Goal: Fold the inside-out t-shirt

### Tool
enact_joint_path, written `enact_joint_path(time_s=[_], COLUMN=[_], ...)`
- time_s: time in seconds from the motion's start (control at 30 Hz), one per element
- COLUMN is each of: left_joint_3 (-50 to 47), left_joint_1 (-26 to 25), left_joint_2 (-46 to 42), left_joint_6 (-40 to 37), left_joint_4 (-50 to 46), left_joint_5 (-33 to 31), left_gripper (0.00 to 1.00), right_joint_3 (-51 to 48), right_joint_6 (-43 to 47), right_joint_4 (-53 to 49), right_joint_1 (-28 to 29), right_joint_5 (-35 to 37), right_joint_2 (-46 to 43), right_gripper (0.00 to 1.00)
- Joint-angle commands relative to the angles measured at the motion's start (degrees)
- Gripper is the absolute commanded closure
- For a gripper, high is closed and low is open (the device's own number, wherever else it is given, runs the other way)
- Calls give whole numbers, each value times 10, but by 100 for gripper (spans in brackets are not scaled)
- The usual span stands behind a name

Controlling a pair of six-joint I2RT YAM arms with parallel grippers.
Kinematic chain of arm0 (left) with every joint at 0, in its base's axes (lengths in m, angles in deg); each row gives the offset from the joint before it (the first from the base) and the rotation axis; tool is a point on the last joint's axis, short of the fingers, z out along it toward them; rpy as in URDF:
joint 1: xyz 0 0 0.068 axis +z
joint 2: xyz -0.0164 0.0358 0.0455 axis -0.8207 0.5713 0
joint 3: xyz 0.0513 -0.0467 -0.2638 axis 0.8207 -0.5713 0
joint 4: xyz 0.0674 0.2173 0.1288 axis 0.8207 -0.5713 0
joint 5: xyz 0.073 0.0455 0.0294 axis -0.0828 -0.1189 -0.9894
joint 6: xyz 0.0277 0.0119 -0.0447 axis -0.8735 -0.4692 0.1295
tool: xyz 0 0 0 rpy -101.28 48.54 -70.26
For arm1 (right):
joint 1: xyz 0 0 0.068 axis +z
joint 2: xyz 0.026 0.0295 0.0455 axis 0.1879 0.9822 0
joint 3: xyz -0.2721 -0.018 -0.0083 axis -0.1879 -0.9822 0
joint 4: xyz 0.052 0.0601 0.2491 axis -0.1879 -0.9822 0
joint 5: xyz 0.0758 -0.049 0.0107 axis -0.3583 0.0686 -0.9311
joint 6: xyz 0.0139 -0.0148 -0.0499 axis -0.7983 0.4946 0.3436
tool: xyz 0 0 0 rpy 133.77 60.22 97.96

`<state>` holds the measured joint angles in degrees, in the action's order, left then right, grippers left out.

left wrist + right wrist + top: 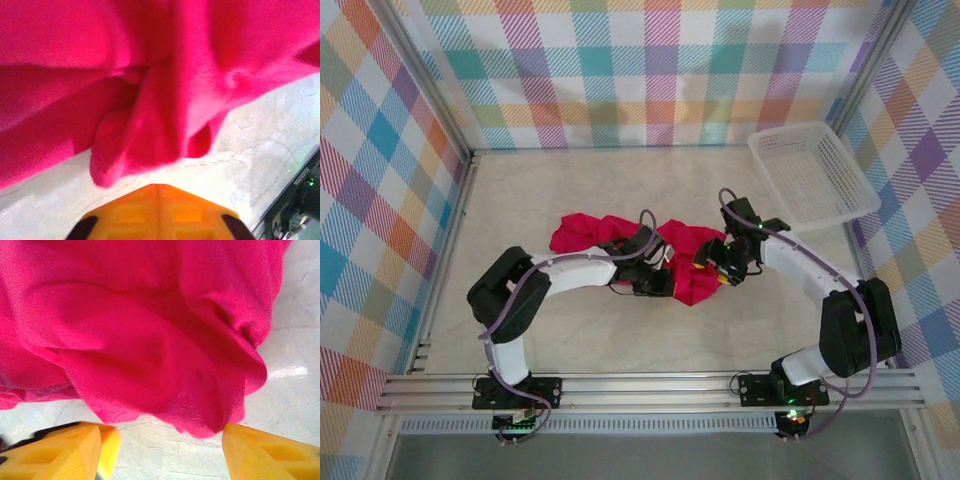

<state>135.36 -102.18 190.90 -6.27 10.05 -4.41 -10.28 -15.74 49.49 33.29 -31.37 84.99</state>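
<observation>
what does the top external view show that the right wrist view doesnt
Top external adds the white mesh basket at the far right, the left arm, the right arm and the plaid walls, with the whole crumpled t-shirt mid-table. Right wrist adds a close-up: the right tool open, its yellow fingertips flanking the cloth's near edge. Shared: the red t-shirt and the pale table.

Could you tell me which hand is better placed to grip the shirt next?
Probably the right hand: open, with the shirt right in front. The left hand is shut, short of it.
</observation>
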Motion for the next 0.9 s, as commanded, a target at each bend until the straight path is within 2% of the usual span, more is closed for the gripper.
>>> enact_joint_path(time_s=[0.0,0.07,0.17,0.2,0.3,0.4,0.6,0.67,0.8,0.87], left_joint_3=[19,5,-34,-45,-83,-113,-96,-73,-37,-25], left_joint_1=[20,40,86,108,178,243,314,324,340,345], left_joint_2=[-72,-104,-144,-151,-156,-145,-62,-36,-34,-50], left_joint_6=[-28,-34,-43,-45,-48,-47,-39,-37,-37,-37], left_joint_4=[-88,-105,-126,-129,-129,-101,-58,-62,-84,-95], left_joint_5=[-41,-64,-100,-106,-106,-96,-90,-81,-92,-97], left_gripper=[62,44,41,41,40,39,39,49,87,100], right_joint_3=[-22,-26,-11,0,48,96,188,212,245,250], right_joint_6=[-26,-36,-37,-33,-14,5,36,43,53,51], right_joint_4=[60,80,86,78,30,-30,-143,-171,-198,-196], right_joint_1=[13,16,16,16,16,15,-3,-24,-75,-86], right_joint_5=[-46,-43,-22,-12,12,38,114,134,146,134], right_joint_2=[24,53,78,81,74,40,-84,-123,-172,-176], right_gripper=[34,36,45,52,84,100,100,100,100,100])
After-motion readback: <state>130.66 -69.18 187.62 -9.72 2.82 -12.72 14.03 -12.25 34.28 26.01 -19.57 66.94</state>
